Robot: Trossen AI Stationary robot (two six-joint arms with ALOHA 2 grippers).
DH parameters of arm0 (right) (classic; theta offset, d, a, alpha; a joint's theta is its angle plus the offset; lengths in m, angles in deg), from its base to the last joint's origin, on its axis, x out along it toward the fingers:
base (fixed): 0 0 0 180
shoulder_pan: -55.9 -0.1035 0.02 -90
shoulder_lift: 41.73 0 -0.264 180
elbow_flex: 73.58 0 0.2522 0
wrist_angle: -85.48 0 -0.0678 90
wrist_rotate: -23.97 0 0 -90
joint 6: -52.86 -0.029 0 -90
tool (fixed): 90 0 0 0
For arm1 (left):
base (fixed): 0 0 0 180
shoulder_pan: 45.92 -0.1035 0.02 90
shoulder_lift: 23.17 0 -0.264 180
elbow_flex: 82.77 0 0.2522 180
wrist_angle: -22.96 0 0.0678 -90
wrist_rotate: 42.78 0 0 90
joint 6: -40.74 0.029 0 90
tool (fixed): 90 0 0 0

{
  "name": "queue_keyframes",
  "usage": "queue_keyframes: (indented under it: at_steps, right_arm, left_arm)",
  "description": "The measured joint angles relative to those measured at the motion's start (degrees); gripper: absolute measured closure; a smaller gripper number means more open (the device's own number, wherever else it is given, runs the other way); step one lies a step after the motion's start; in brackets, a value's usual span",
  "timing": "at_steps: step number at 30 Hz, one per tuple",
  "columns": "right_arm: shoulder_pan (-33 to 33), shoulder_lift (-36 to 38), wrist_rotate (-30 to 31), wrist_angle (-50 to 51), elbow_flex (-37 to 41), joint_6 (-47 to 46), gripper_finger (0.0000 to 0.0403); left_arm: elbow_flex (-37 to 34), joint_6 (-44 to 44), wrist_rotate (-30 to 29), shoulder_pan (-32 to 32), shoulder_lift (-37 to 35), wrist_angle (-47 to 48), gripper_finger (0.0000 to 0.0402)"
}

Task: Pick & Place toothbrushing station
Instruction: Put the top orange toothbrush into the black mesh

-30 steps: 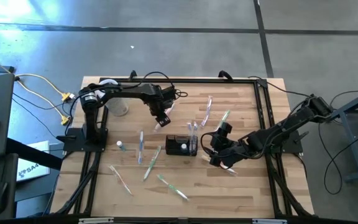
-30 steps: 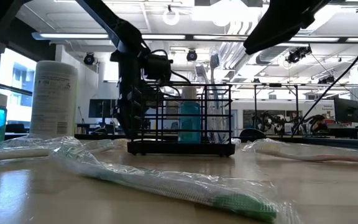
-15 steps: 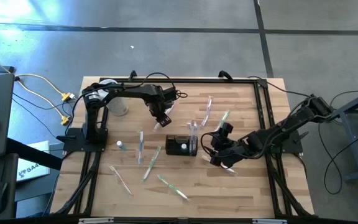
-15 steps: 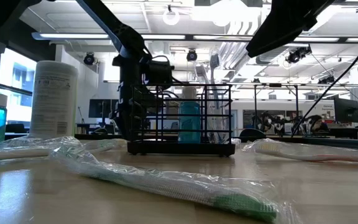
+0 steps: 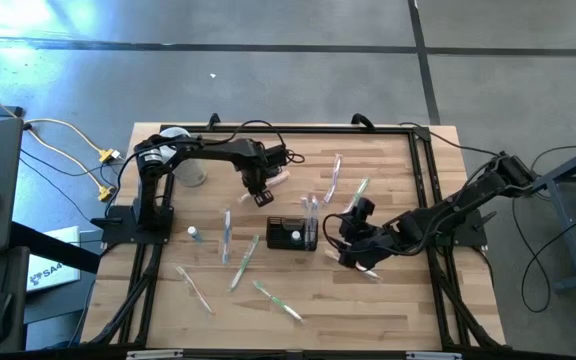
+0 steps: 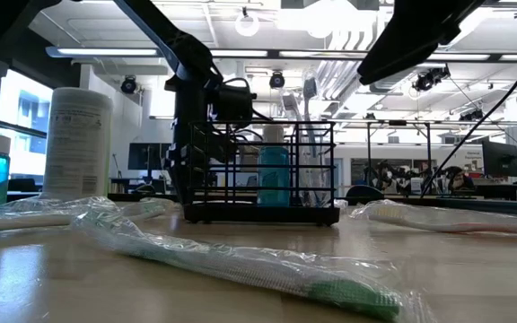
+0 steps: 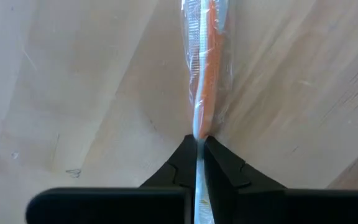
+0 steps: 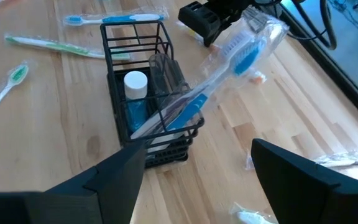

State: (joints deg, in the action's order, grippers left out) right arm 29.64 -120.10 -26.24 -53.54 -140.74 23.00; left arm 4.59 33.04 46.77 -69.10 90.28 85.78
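Left end effector (image 7: 199, 149) was pinched nearly closed on a wrapped orange toothbrush (image 7: 207, 62), behind the toothbrushing station (image 5: 292, 233) mid-desk. Right end effector (image 8: 197, 163) sat spread wide and empty, just beside the station. We judged the thin wrapper grip might slip. Only the left wrist view showed that pinch; the right wrist view showed the blue brush (image 8: 229, 62) leaning in the station.

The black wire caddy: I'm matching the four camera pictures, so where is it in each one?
High view: the black wire caddy sits mid-table, beside the right hand.
Low view: centre, standing on the table.
Left wrist view: not in it; only an orange wrapped toothbrush gripped by the left hand.
Right wrist view: upper middle.
Shared landmark: the white-capped blue bottle inside it.
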Motion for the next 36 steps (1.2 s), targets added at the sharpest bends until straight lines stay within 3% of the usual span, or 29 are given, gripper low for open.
queue_keyframes:
  at_steps: [4, 9, 20, 24, 28, 36]
  right_arm:
    - [0.0, 0.0, -1.2, 0.0, 0.0, -0.1, 0.0118]
    - [0.0, 0.0, -0.9, 0.0, 0.0, 0.0, 0.0118]
    - [0.0, 0.0, -0.3, -3.3, 0.0, -1.6, 0.0118]
    - [0.0, 0.0, -1.2, -7.4, 0.0, -1.7, 0.0118]
    - [0.0, 0.4, -3.0, -10.0, 0.0, -1.7, 0.0118]
    - [0.5, 0.5, -7.1, -21.3, 0.0, 2.2, 0.0118]
  left_arm:
    - [-0.1, 0.1, -2.8, 0.1, -1.0, 0.5, 0.0396]
    - [-0.7, 0.4, -11.4, -0.2, -5.3, 2.6, 0.0401]
    - [-0.3, 2.7, -24.0, 5.4, -26.2, 4.8, 0.0400]
    - [-0.3, 8.3, -35.9, 12.9, -34.0, 5.0, 0.0401]
    - [-0.3, 16.8, -48.0, 24.6, -40.0, 4.2, 0.0401]
    - [-0.2, 34.6, -60.5, 48.8, -41.7, -5.3, 0.0401]
